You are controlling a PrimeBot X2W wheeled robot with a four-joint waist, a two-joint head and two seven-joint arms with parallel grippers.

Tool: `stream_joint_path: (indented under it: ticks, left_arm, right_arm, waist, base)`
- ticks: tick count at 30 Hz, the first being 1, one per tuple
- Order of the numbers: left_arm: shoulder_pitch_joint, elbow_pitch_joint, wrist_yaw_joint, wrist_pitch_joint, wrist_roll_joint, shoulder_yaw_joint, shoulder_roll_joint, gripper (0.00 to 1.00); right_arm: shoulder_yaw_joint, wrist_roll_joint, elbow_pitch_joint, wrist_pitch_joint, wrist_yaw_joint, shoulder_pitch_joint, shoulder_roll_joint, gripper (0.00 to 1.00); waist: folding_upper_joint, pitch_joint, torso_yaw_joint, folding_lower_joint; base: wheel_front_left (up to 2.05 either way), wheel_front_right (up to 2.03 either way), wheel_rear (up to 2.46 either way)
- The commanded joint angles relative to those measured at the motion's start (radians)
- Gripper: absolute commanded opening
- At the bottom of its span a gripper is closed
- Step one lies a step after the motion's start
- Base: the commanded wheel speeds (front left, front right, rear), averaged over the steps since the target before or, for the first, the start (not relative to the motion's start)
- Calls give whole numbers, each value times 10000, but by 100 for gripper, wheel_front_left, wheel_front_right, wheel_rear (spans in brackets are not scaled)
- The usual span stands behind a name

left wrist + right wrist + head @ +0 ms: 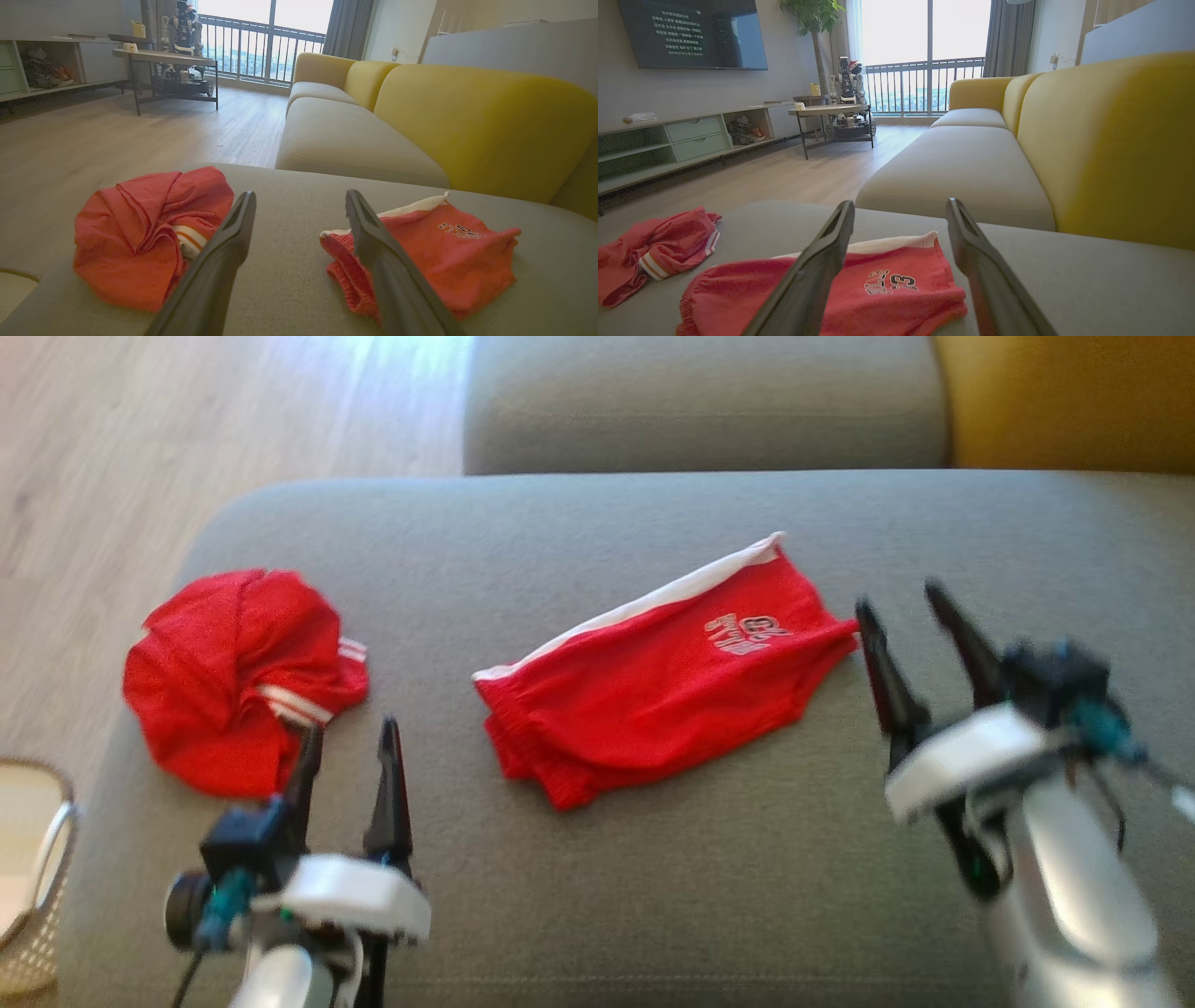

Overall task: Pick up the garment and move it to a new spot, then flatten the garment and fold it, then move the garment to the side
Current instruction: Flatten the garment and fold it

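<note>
The red shorts (653, 681) lie folded at the centre of the grey sofa seat (653, 896), their move aside judged outstanding; a crumpled red garment (233, 681) sits at nine o'clock; left fingers (387, 793) and right fingers (887, 677) stand spread, holding nothing.

The grey cushion (653, 896) bears folded shorts (653, 700) just left of the right gripper (898, 597) and a crumpled garment (233, 681) just ahead-left of the left gripper (352, 728).

You face two red garments on one grey seat cushion (653, 896): one folded pair of shorts (653, 695) (white-trimmed) and one crumpled bundle (233, 681). Count two grippers, the left gripper (350, 728) and the right gripper (898, 597), plus one basket (37, 887).
</note>
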Motion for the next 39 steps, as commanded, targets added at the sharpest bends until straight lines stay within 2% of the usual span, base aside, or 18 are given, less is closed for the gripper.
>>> stream_joint_path:
  ticks: [1, 5, 9, 11, 17, 26, 30, 35, 37, 39]
  left_arm:
    - [-289, -432, -66, -121, 130, 435, 49, 100]
    - [486, -916, -236, -121, 587, 733, -127, 100]
    - [1315, -1443, -483, -122, 1279, 1089, -411, 100]
    - [1591, -1565, -540, -122, 1443, 1262, -537, 100]
    - [1997, -1656, -856, -122, 1887, 1485, -761, 100]
    - [2067, -1742, -1052, -122, 2043, 1580, -868, 100]
    - [2060, -1675, -1115, -122, 2054, 1461, -876, 100]
    - [1992, -1559, -1140, -122, 1962, 1057, -879, 100]
    - [1968, -1548, -1137, -122, 1948, 989, -879, 100]
    - [1822, -1479, -1124, -122, 1892, 810, -879, 100]
  right_arm:
    - [81, -115, -514, -89, -4, -68, 179, 100]
    - [-418, -486, -1524, -90, -4, 1312, 471, 100]
    - [-591, -749, -2023, -90, -4, 2479, 582, 100]
    - [-627, -511, -2095, -90, -4, 2776, 587, 100]
    - [-641, -249, -2114, -91, -4, 3150, 591, 100]
    - [-673, 2, -1794, -78, -4, 3195, 592, 100]
    - [-591, 1100, -1360, 520, -4, 2979, 593, 100]
    - [-636, 3623, -506, 1622, -4, 2258, 593, 100]
    - [-678, 4029, -284, 1826, -4, 2040, 593, 100]
    - [-975, 5025, 550, 2227, -4, 1278, 593, 100]
  waist:
    - [-1, -179, -203, 2]
    - [-1, -248, -308, 2]
    - [-1, -343, -412, 2]
    - [-1, -395, -420, 2]
    - [-1, -484, -439, 2]
    - [-1, -480, -303, 2]
    - [-1, -306, -96, 2]
    - [-1, -11, 343, 2]
    - [-1, 101, 433, 2]
    - [-1, 415, 754, 2]
  base:
    - [0, 0, 0]
    - [0, 0, 0]
    - [0, 0, 0]
    - [0, 0, 0]
    - [0, 0, 0]
    - [0, 0, 0]
    - [0, 0, 0]
    - [0, 0, 0]
    - [0, 0, 0]
    - [0, 0, 0]
